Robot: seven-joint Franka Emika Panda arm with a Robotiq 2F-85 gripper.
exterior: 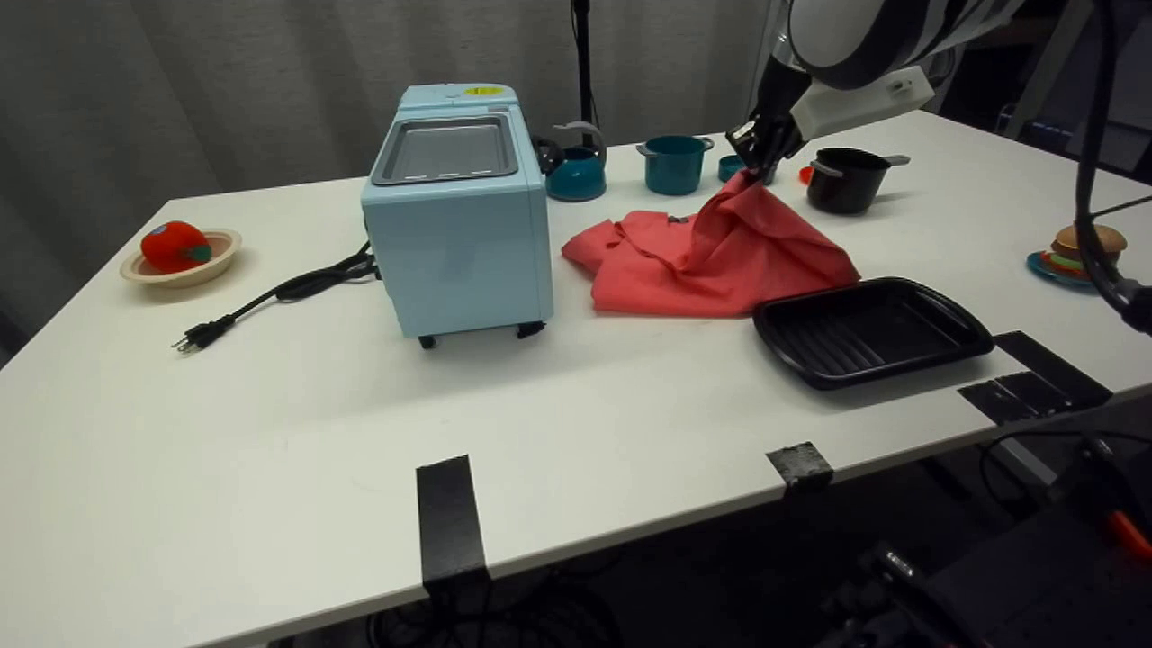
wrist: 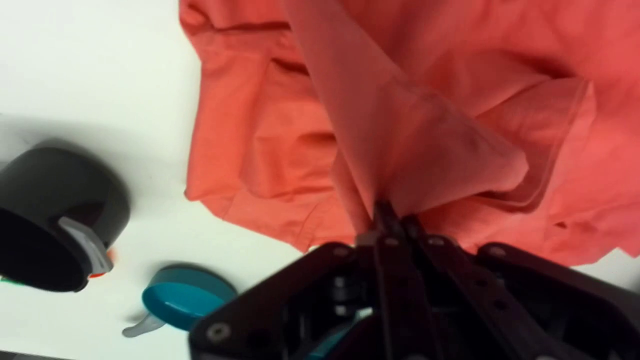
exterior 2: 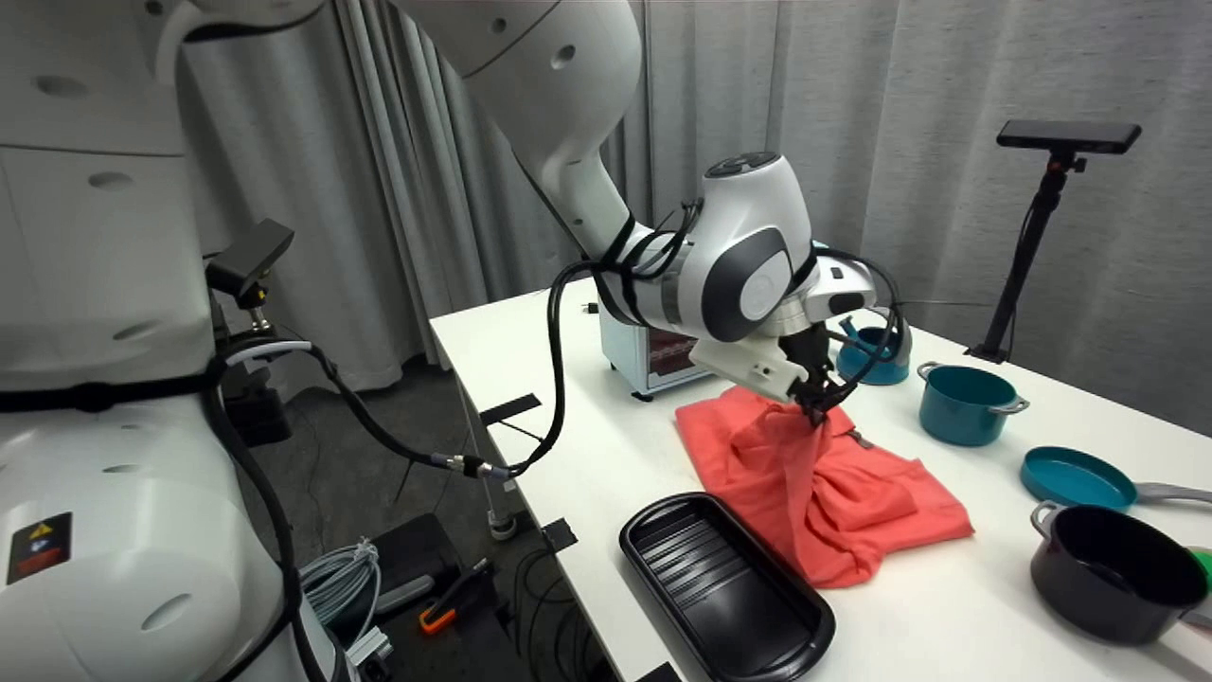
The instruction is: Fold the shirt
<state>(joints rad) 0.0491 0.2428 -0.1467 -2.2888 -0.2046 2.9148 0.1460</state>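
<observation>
Shirt (exterior: 720,279), coral-red and creased, lies on the white table (exterior: 306,441) just beside the light-blue appliance (exterior: 459,252); both exterior views show it there. One part of it is up in the gripper (wrist: 397,216): in the wrist view the two fingers stand almost together, with a pinch of cloth between their tips, and from there the cloth falls in a steep peak to the loose folds spread below. On the shirt's side of the appliance, past the cloth, lies a black tray (exterior: 900,324); whether tray and shirt touch I cannot tell. Close to the appliance, toward the grey curtain (exterior: 225,99), stands a teal kettle (exterior: 576,178). Farther from the appliance come a teal pot (exterior: 673,169), a shallow teal pan (exterior 2: 1070,474) and a black pot (exterior 2: 1108,587). Well apart from the appliance, beyond the tray, a burger (exterior: 1069,241) sits on a teal plate (exterior: 1048,268). On the appliance's opposite side, away from the shirt, a black cord (exterior: 319,282) ends in a plug (exterior: 205,335), and farther out a pale bowl (exterior: 184,278) holds a red tomato (exterior: 174,247). In an exterior view the white arm (exterior 2: 549,104) hides much of the appliance.
</observation>
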